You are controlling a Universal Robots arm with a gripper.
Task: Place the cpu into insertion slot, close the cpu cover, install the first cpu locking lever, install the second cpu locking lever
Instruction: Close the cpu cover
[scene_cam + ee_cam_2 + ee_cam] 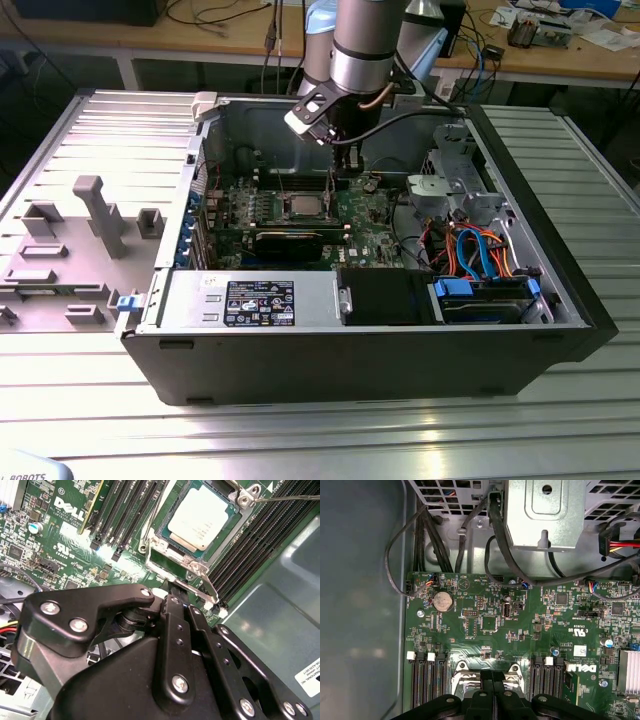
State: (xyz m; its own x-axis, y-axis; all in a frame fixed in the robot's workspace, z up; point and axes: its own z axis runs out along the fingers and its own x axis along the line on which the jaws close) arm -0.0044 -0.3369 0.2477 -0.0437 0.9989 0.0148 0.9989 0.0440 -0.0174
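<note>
Claw (pixel 492 675) (pinched closed) hangs near the seated cpu (pixel 200 517).

Arm (pixel 362 45) stands near vertical, wrist pointing straight down. Gripper (pixel 345 172) hangs at its end, black linkages splayed to either side. Fingers (pixel 486 685) pressed flat together, tips meeting, in both wrist views.

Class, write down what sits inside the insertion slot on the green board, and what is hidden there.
The cpu lies flat inside the insertion slot, with its silver top facing up. Whatever lies under the cpu is covered by it.
</note>
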